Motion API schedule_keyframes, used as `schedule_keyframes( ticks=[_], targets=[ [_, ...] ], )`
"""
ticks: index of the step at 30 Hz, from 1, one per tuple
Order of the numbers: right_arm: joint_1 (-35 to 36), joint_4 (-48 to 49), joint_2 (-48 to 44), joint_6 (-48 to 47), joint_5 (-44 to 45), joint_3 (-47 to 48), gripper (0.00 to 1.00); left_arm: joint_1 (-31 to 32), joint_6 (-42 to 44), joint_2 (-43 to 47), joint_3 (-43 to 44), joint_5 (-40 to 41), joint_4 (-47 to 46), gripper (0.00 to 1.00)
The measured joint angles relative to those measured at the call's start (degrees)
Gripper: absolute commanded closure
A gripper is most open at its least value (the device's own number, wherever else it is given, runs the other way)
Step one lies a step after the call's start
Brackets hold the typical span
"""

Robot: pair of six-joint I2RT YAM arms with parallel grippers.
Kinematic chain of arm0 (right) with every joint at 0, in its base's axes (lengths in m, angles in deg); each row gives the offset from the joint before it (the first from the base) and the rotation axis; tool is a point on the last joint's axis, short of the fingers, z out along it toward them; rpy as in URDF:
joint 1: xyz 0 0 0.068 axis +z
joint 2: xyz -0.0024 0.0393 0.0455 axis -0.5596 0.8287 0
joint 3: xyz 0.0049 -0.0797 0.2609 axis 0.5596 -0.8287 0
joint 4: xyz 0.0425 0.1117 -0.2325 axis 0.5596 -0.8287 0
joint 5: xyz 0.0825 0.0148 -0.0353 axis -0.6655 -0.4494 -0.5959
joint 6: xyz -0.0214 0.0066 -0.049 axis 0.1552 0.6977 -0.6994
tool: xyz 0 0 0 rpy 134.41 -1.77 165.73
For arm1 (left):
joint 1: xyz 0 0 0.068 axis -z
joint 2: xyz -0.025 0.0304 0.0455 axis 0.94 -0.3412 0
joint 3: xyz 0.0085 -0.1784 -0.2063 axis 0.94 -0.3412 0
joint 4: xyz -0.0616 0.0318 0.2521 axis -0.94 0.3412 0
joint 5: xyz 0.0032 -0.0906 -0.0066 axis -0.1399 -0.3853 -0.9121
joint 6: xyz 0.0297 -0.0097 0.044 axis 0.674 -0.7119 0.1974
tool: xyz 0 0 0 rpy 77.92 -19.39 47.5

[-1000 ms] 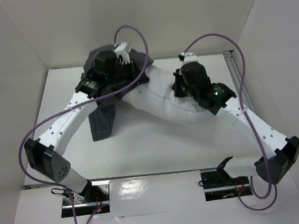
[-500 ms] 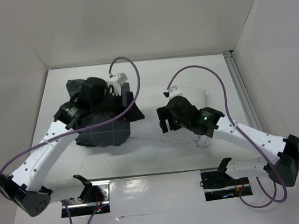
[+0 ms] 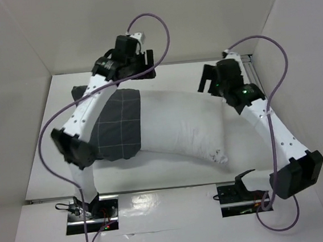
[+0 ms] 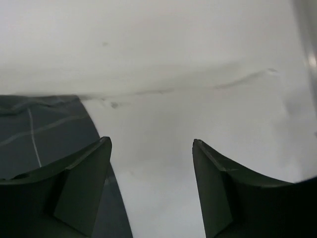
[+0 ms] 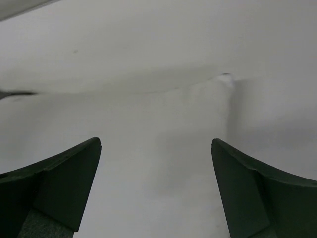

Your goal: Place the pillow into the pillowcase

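**Pillow partway in, both hands off**

The pillow (image 3: 179, 125) lies across the middle of the counter (image 3: 155, 176). Its left end is covered by the pillowcase (image 3: 114, 131) toward the counter's left edge, while its bare right end reaches toward the near right. The left hand (image 3: 147, 65) hovers by the far edge, fingers apart, gripping nothing. The right hand (image 3: 206, 79) is up near the far right corner, fingers spread wide, empty too.

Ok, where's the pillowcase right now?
In the top view the pillowcase lies on the left side of the table, covering the left end of the pillow.
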Motion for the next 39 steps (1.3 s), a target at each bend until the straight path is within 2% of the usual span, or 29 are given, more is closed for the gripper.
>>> schedule_keyframes(
  ticks=[2,5,8,12,16,17,19,20,25,28,29,31,32,34,39],
  targets=[
    [-10.2,0.8,1.3,0.0,-7.9,-1.4,0.0,0.1,0.3,-8.8,8.5,6.9,3.0,0.2],
    [-20.5,1.7,2.0,0.6,-17.2,-5.7,0.0,0.1,1.3,-16.3,11.9,14.9,6.6,0.2],
    [-24.6,2.3,2.0,1.1,-24.0,-11.3,0.0,0.1,1.6,-18.4,9.6,20.8,10.5,0.2],
    [-26.2,3.1,2.1,2.1,-28.9,-18.8,0.0,0.1,1.7,-18.4,8.9,26.1,12.3,0.18],
    [-26.1,5.5,2.1,3.1,-31.7,-23.0,0.0,0.1,2.5,-18.4,7.9,28.5,13.0,0.55],
    [-25.8,6.2,2.1,3.5,-32.1,-23.5,0.0,0.0,2.8,-18.4,7.4,28.4,13.1,0.79],
    [-24.5,7.6,2.2,3.8,-32.2,-24.1,0.0,-0.3,2.9,-18.4,6.6,27.7,13.5,0.95],
    [-23.4,8.2,2.2,4.0,-32.0,-24.3,0.0,-0.5,3.1,-18.4,6.3,26.9,13.6,1.0],
    [-20.0,9.1,2.6,5.0,-31.5,-24.5,0.0,-2.5,3.6,-18.3,6.2,23.3,13.9,1.0],
    [-19.3,9.0,2.8,5.2,-30.6,-24.4,0.0,-3.7,3.1,-17.2,6.2,21.8,13.8,0.75],
    [-19.2,9.0,2.8,5.2,-30.1,-24.3,0.0,-3.9,2.8,-16.5,5.9,21.2,13.6,0.5],
    [-19.2,8.7,2.7,5.0,-29.2,-23.8,0.0,-3.9,2.7,-13.9,4.5,19.3,12.9,0.31],
    [-19.1,8.5,2.6,4.9,-28.7,-23.5,0.0,-3.8,2.6,-12.3,3.6,18.4,12.5,0.25],
    [-19.1,8.4,2.3,4.7,-28.0,-23.2,0.0,-3.6,2.4,-8.8,2.1,16.4,11.8,0.19],
    [-19.0,8.1,2.0,4.3,-27.1,-23.1,0.0,-3.4,2.5,-3.4,0.4,12.9,10.4,0.18]
  ],
)
